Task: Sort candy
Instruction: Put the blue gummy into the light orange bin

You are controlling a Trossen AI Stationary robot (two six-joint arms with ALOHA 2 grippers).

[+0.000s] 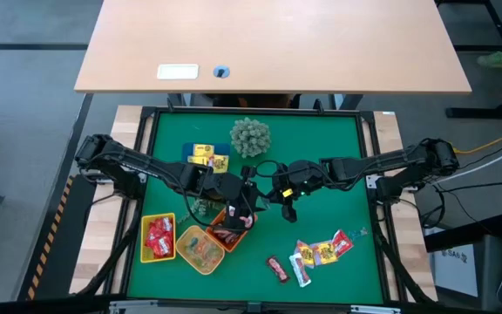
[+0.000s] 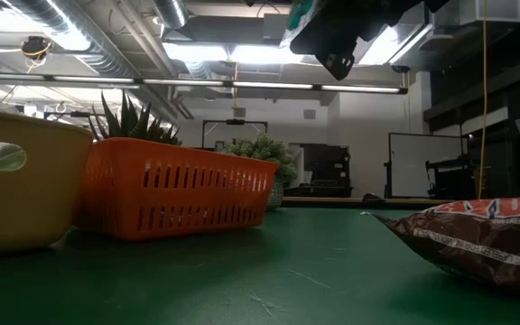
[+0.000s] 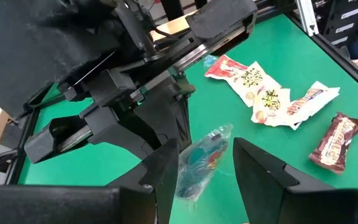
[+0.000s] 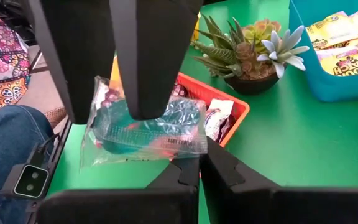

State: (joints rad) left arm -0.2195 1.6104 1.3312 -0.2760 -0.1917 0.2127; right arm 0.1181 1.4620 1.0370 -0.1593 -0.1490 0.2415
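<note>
Both arms meet near the middle of the green mat [image 1: 338, 157]. The left gripper [image 1: 247, 208] hangs just over the orange tray [image 1: 231, 234], and the right gripper [image 1: 283, 194] is just beside it, reaching in from the other side.

A clear packet of teal candy [image 4: 148, 130] sits between them. In the right wrist view two dark fingers [image 4: 151, 56] come down from above and stand open around it, not yet pinching it. In the left wrist view the same packet [image 3: 201, 163] lies in the gap between that arm's own fingers [image 3: 166, 168], which are still partly open around it. So the right gripper appears to hold it. The right gripper's jaws are shut on the packet's lower edge.

The packet is held over the green mat, just right of the orange tray, most likely for a drop or a handover. That tray already has dark bars in it. Next to it stand a yellow tray of red packets [image 1: 158, 238] and a tan tray [image 1: 200, 249]. A blue tray with yellow packets [image 1: 207, 157] is farther back, near a spiky plant ball [image 1: 249, 137].

Unsorted candy [image 1: 316, 253] is still loose on the mat, well apart from the trays, so the sort looks partly done.
</note>
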